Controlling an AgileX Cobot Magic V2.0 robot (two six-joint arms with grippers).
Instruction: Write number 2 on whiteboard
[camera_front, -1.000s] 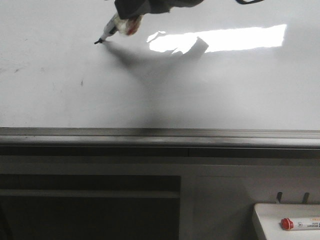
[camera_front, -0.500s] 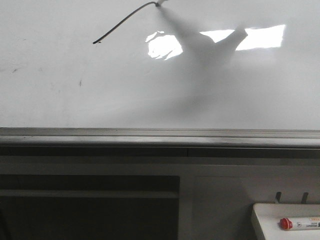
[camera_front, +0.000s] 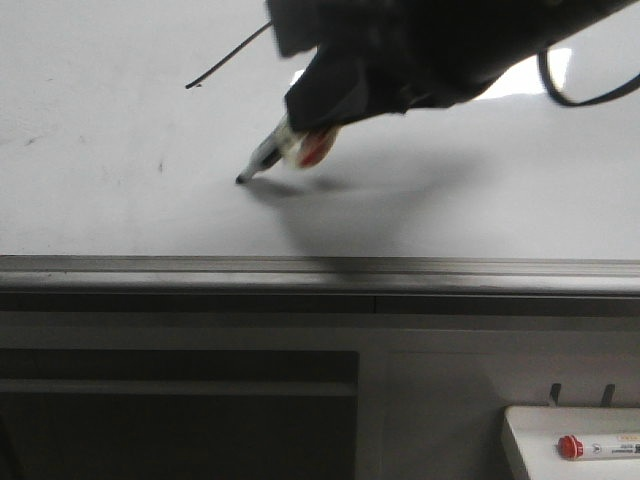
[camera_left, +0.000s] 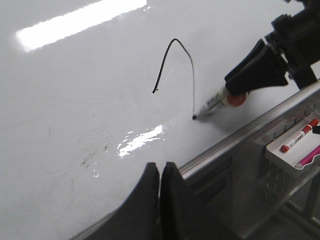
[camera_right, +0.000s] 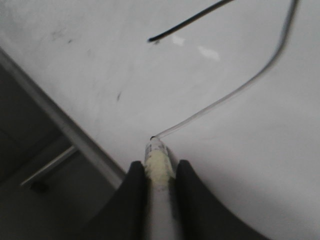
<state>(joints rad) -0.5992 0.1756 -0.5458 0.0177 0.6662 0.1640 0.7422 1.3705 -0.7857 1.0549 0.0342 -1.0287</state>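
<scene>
My right gripper (camera_right: 159, 172) clamps the marker (camera_front: 283, 145), tip now on the whiteboard (camera_front: 480, 190) just ahead. Since 0.5 s ago the number 2 (camera_left: 176, 65) gained part of its diagonal; the rest, down-left, next. Left gripper (camera_left: 160, 175) shut, empty.

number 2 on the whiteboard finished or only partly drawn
Partly drawn: the number 2 has its hooked top and part of the diagonal, no base stroke. The marker tip rests at the diagonal's lower end, held by the right gripper.

Your right gripper (camera_front: 300, 135) is matte black, with a bulky angular housing and a black cable loop (camera_front: 585, 95) trailing beside it. Your left gripper (camera_left: 160, 175) shows two smooth, dark, tapered fingers (camera_left: 147, 187).
</scene>
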